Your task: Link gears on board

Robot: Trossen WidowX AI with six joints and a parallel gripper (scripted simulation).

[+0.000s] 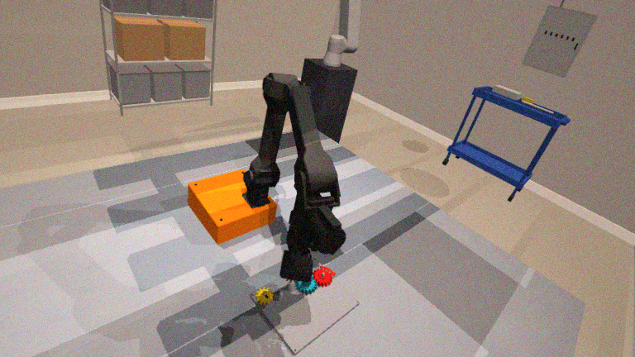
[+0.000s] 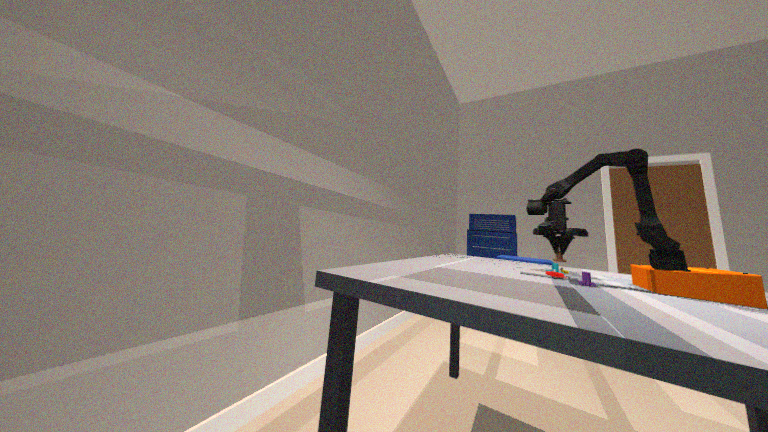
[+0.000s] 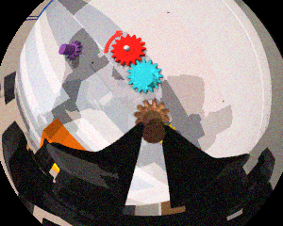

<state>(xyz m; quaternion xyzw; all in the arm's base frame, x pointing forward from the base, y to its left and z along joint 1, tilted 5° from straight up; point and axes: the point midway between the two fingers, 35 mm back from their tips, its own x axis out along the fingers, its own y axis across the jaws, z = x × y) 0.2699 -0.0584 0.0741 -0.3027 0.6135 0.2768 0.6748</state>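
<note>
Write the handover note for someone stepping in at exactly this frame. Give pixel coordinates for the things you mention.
Pincer (image 1: 291,282) (image 2: 559,259) (image 3: 153,127): shut on the brown gear (image 2: 560,260) (image 3: 152,113), held above the board (image 1: 322,318).
Red gear (image 1: 322,278) (image 2: 555,275) (image 3: 128,49): on its peg.
Teal gear (image 1: 306,284) (image 2: 555,266) (image 3: 144,75): beside the red one, apparently meshed.
Yellow gear (image 1: 264,297): at the board's far end of the chain, not linked yet.
Purple gear (image 2: 586,278) (image 3: 72,49): loose on the table, off the board.
Left: seat the brown gear flat next to teal, then the purple one between brown and yellow, check the meshing, then back away.
</note>
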